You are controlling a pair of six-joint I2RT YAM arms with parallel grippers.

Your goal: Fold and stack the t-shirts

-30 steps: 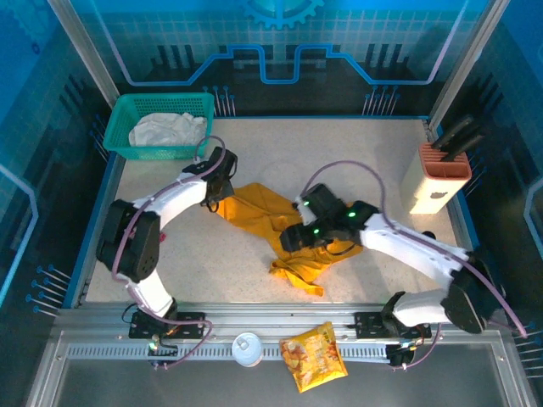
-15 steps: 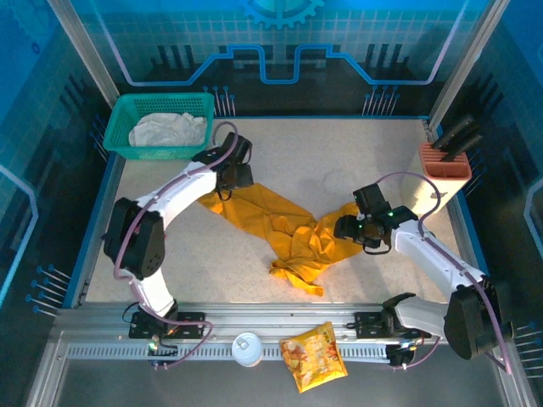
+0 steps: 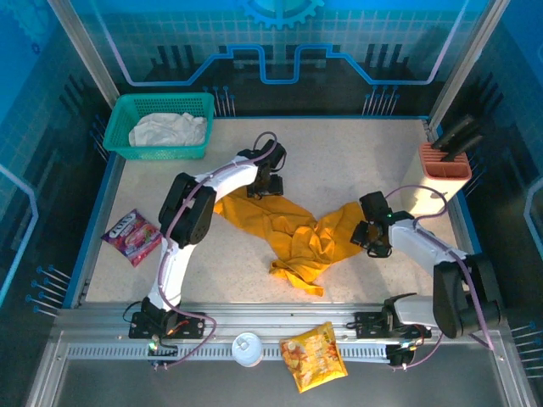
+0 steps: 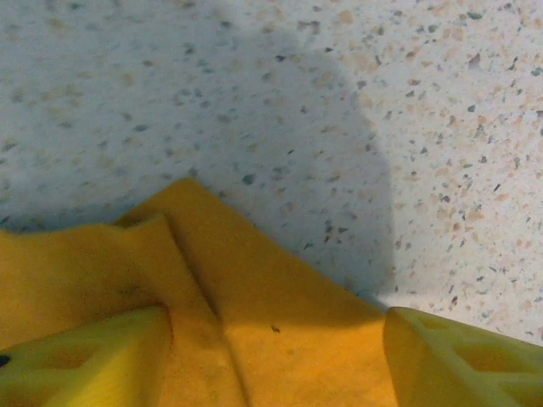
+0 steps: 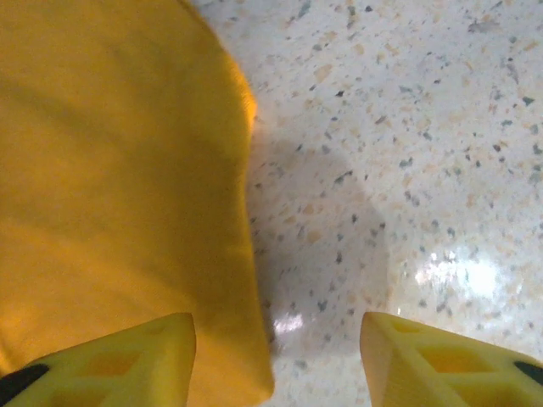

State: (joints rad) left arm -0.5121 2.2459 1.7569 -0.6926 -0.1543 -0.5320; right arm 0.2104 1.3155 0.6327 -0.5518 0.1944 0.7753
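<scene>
Mustard t-shirt (image 3: 288, 229) lies crumpled mid-table; off-white t-shirt (image 3: 167, 130) sits in the teal basket (image 3: 119, 114). Left gripper (image 4: 276, 326) and right gripper (image 5: 278, 326), jaws apart, straddle opposite cloth edges. A shallow bite risks slipping, leaving the shirt bunched.

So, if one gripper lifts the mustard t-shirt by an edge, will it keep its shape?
Probably floppy: the mustard t-shirt lies crumpled in soft folds, so it would likely droop from one grip. Pushed, it may bunch up rather than slide flat on the table.
</scene>
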